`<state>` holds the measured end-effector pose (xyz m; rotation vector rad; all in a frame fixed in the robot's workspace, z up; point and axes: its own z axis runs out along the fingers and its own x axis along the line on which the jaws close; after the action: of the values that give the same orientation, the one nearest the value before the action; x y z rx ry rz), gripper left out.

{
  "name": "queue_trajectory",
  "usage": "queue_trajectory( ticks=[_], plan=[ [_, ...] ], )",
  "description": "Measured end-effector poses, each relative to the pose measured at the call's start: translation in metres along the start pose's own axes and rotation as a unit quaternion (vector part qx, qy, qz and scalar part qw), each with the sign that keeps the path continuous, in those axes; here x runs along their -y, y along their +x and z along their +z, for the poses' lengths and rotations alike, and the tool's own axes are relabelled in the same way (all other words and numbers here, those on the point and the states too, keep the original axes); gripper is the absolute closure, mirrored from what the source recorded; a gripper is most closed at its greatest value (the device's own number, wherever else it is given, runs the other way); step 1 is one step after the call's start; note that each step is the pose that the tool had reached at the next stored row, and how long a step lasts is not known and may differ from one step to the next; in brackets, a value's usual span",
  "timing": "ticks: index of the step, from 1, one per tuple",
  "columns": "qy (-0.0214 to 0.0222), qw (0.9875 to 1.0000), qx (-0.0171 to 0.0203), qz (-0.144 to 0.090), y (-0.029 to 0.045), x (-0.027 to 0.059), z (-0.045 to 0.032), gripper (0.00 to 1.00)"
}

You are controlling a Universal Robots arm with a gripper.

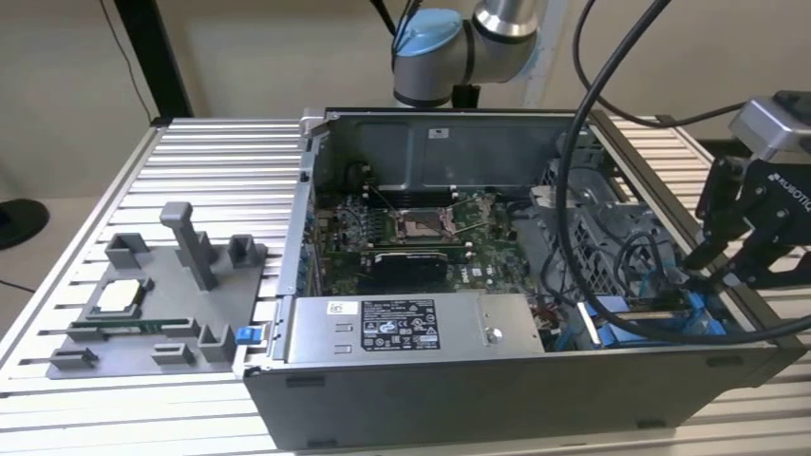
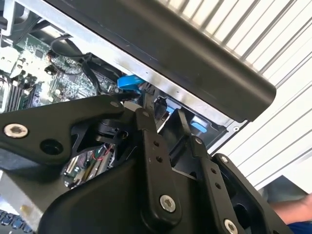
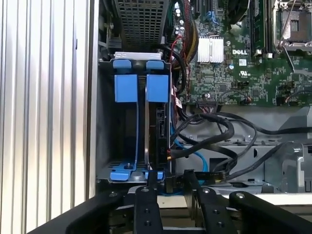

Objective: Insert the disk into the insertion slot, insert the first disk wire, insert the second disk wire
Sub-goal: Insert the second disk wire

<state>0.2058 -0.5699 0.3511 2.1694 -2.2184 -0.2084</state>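
The disk [image 3: 159, 131] stands edge-on inside the insertion slot [image 3: 105, 126], at the corner of the open computer case. Its bright blue frame tabs [image 3: 157, 87] show at the far end. In the exterior view the disk [image 1: 649, 309] lies low at the case's right end, under my gripper [image 1: 709, 271]. The gripper [image 3: 170, 179] hovers just off the near end of the disk, open, with its black fingers [image 3: 148, 192] well apart and closed on nothing. A black wire [image 3: 214, 141] and a thin blue wire [image 3: 199, 160] loop beside the disk. The gripper [image 2: 165, 119] is over the bay in the second wrist view too.
A large grey labelled power-supply box [image 1: 405, 328] sits along the case's front wall, with the motherboard [image 1: 405, 228] behind it. A perforated grey cage [image 3: 141, 19] lies beyond the slot. A grey fixture tray [image 1: 152, 304] rests on the ribbed table at the exterior view's left. Thick black cables [image 1: 583, 190] hang over the case.
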Motion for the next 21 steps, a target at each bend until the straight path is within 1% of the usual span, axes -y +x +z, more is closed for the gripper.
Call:
queue_trajectory(
  ticks=[4, 5, 6, 11, 12, 16, 21],
  plan=[
    [0.0002, 1.0, 0.0067, 0.004, 0.0, 0.0004, 0.0002, 0.0],
    [0.0003, 1.0, 0.0077, 0.006, -0.0001, 0.0004, 0.0002, 0.0],
    [0.0004, 0.9999, 0.0083, 0.007, -0.0001, 0.0004, 0.0003, 0.0],
    [0.0005, 0.9999, 0.0085, 0.009, 0.0027, 0.0005, 0.0002, 0.0],
    [0.0005, 0.9999, 0.0085, 0.009, 0.003, 0.0005, 0.0001, 1.0],
    [0.0005, 0.9999, 0.0096, 0.009, 0.0047, 0.0005, 0.0001, 1.0],
    [0.0005, 0.9999, 0.0099, 0.01, 0.0061, 0.0005, 0.0, 1.0]
  ],
)
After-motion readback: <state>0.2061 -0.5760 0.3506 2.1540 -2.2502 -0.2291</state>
